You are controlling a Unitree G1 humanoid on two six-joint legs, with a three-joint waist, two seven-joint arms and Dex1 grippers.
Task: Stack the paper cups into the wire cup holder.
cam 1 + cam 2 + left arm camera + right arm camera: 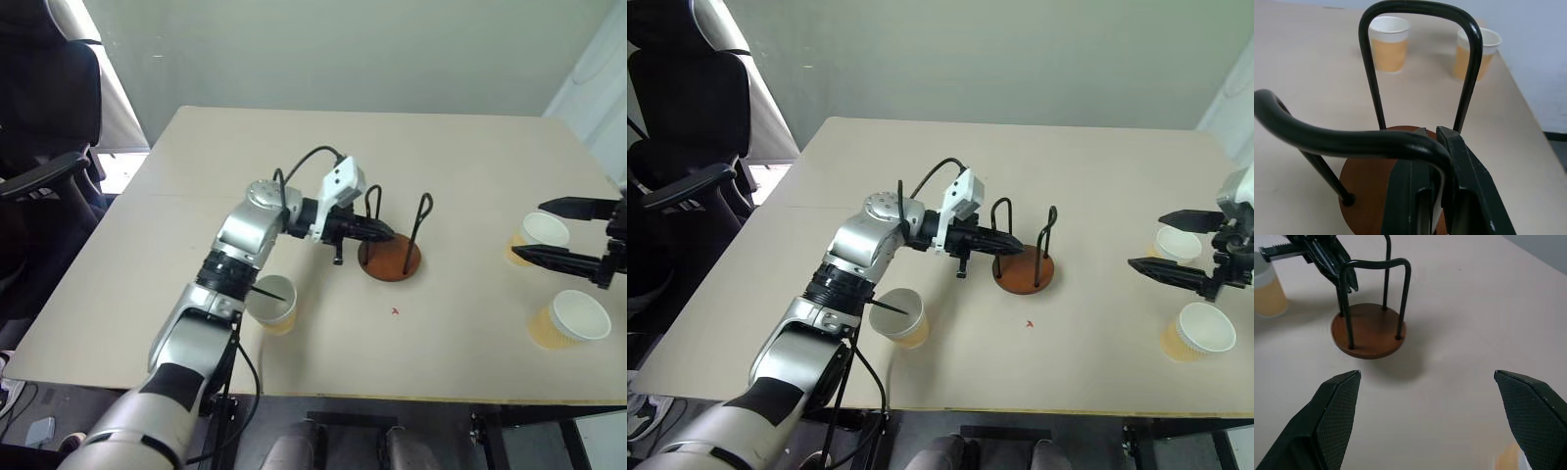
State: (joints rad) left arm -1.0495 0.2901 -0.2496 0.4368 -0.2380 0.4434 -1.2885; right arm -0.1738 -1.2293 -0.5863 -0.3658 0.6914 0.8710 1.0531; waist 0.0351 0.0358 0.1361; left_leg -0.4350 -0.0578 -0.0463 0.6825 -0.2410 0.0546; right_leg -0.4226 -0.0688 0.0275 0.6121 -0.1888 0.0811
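Three paper cups stand on the table (196,176), none yet in the wire cup holder (390,257). From the left eye view, the left gripper (384,233) has its fingers pinched together on the near wire loop (373,206) of the holder, so the holder sits right at its tip. The right gripper (549,231) hangs with jaws wide apart, the far cup (542,233) just past its tips and the near cup (574,320) below it, closer to the table's front edge. The third cup (272,302) stands behind the left gripper, under that arm's forearm.

The right eye view agrees: the right gripper is far nearer two of the cups, and the holder lies well off to its left.

Looking along the left wrist, the closed fingers (1464,176) grip the loop, with the upright loops rising straight from the base.

From the right wrist, the spread fingers (1337,406) point toward the holder ahead. I judge the right arm best placed to fetch a cup.
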